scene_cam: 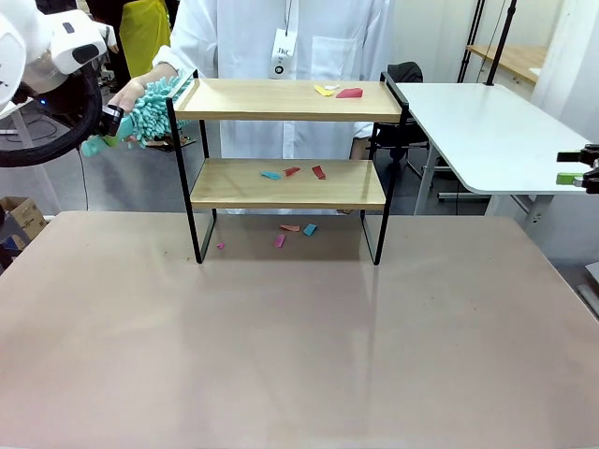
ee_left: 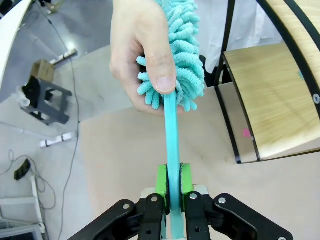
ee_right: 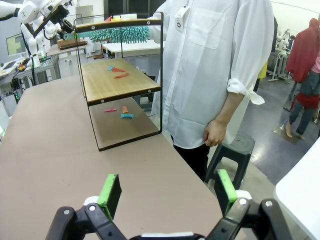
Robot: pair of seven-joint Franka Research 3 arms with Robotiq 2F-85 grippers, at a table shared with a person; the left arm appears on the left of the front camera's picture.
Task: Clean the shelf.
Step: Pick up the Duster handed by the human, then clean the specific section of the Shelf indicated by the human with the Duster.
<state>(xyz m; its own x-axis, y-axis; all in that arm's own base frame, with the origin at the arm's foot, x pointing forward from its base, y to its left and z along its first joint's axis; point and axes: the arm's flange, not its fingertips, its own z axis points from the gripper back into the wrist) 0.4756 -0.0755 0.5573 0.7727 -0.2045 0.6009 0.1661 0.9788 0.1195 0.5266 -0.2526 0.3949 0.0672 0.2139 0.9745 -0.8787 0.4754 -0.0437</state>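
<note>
Left wrist view shows left fingers (ee_left: 161, 180) pinching the duster handle (ee_left: 172, 135); right fingers (ee_right: 111, 192) spread.

Some print is legible; the person's chest badge (scene_cam: 279, 54) seems to read "JKC".

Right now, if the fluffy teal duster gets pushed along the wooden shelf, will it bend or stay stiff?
The fluffy teal duster probably squashes softly: a person's hand presses into its strands. Its thin flat handle, pinched in the left gripper, looks bendy and would likely flex a little. It seems light.
</note>
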